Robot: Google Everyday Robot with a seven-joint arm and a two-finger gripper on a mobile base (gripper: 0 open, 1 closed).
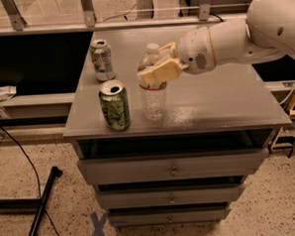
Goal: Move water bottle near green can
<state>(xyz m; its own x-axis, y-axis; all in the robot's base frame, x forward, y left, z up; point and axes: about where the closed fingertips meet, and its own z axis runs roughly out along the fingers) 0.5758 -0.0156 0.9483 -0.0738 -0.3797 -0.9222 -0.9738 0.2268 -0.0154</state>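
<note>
The water bottle (pixel 153 101) is clear ribbed plastic with a white cap. It stands upright near the front of the grey cabinet top (pixel 221 103). My gripper (pixel 157 65) is shut on the bottle's upper part, coming in from the right on a white arm. The green can (pixel 114 106), dark green with light swirls and a silver top, stands just left of the bottle near the front left edge, a small gap between them.
A paler white-and-green can (pixel 102 60) stands further back on the left. The cabinet has several drawers (pixel 173 167) below. A black stand leg (pixel 41 210) and cables lie on the floor at left.
</note>
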